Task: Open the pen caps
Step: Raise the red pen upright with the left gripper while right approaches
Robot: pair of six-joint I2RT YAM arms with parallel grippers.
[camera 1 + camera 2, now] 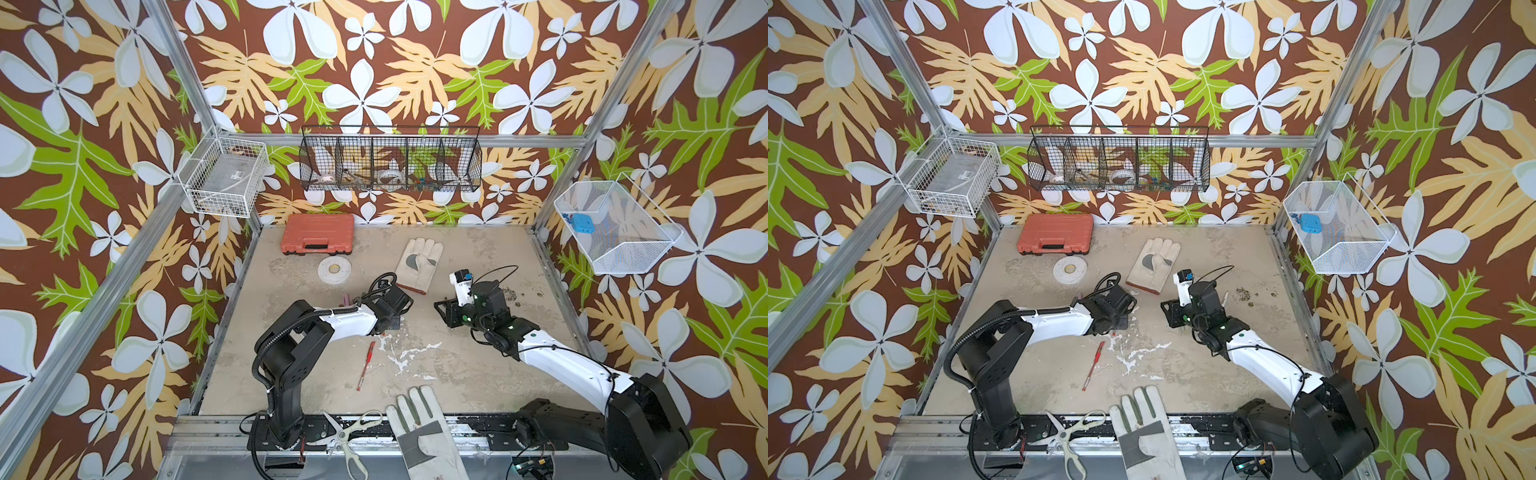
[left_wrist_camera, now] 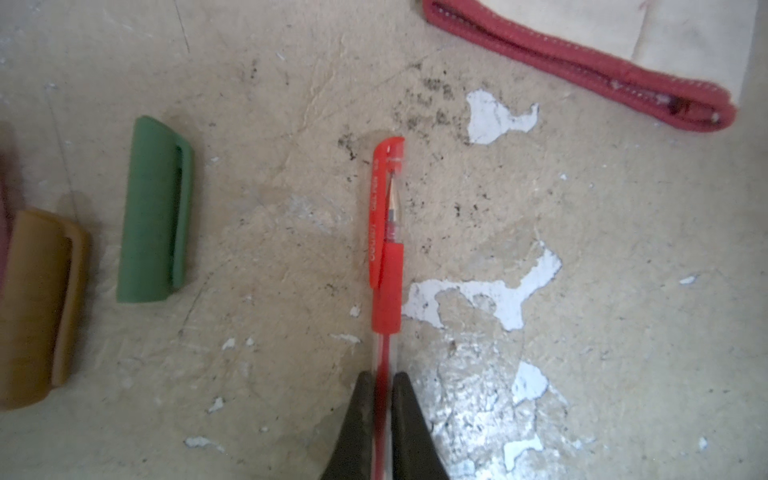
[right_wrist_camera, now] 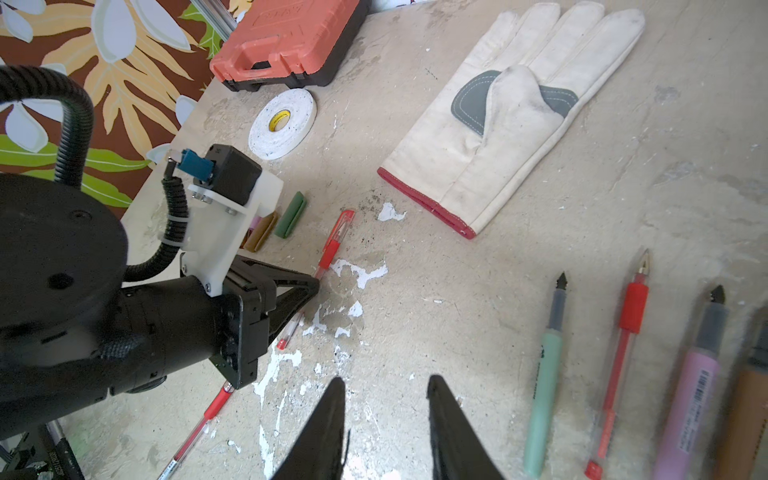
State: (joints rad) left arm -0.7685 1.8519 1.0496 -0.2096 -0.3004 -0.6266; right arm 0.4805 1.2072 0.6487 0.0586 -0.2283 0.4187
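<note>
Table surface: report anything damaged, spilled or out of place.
The tabletop coating is chipped: white bare patches show beside the capped red pen, with dark specks scattered close by. In both top views, the scissors and a work glove lie across the front rail at the table's edge.

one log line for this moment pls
left gripper: shut on capped red pen | right gripper: open, empty | green cap: loose on table
</note>
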